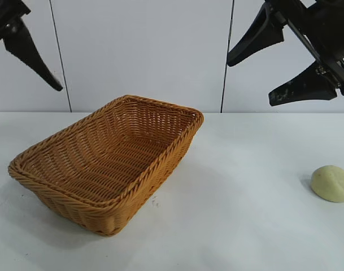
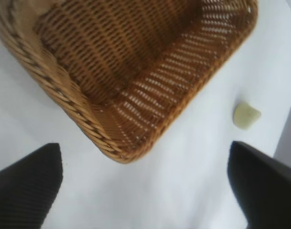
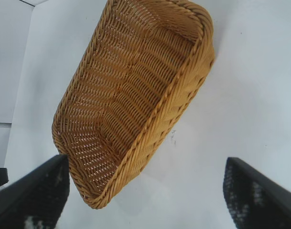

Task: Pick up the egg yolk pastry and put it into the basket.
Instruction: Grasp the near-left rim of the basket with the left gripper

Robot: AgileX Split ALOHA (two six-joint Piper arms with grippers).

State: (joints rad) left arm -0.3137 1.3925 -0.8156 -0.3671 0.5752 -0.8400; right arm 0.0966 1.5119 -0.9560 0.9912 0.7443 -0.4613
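Observation:
The egg yolk pastry [image 1: 331, 183], a small pale yellow-green dome, lies on the white table at the far right. It also shows small in the left wrist view [image 2: 246, 116], beyond the basket's corner. The basket [image 1: 159, 165], golden woven wicker with a braided rim, stands empty at centre left. My right gripper [image 1: 249, 82] is open and empty, high above the table at the upper right, above and behind the pastry. My left gripper [image 1: 25, 117] is open and empty, high at the upper left. The right wrist view shows the basket [image 3: 174, 90] but not the pastry.
The white table [image 1: 239, 214] lies bare between basket and pastry. A pale panelled wall [image 1: 143, 51] stands behind. In the left wrist view the basket [image 2: 64, 95] lies beyond the open gripper [image 2: 145, 191]; the right wrist view shows the same past its gripper [image 3: 145, 191].

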